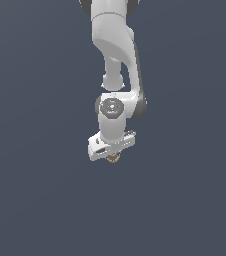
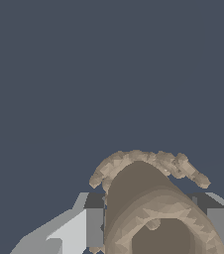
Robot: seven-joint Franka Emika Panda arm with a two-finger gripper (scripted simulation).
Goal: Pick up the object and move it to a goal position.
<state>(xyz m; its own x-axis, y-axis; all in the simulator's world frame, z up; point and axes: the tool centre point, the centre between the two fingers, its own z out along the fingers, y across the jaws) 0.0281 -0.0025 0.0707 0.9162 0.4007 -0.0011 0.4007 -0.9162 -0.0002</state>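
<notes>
Plain dark grey-blue backdrop | exterior: gripper (image 1: pixel 113 156) pointing down, tan object (image 1: pixel 113 158) right under it | wrist: fingers (image 2: pixel 91 223) clamped on object's (image 2: pixel 151 208) sides | likely light, rigid, knobbly; hold mid-body

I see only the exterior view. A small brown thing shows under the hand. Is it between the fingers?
Observer: Yes. In the wrist view the tan object sits between the two fingers, which stand on either side of it.
Operator: What shape does it have?
Observer: Close up it is a rounded brown body with a knobbly, bumpy rim at its far end.
Operator: Is anything else near it?
Observer: No. Beyond the hand the wrist view shows only plain dark grey ground.
</notes>
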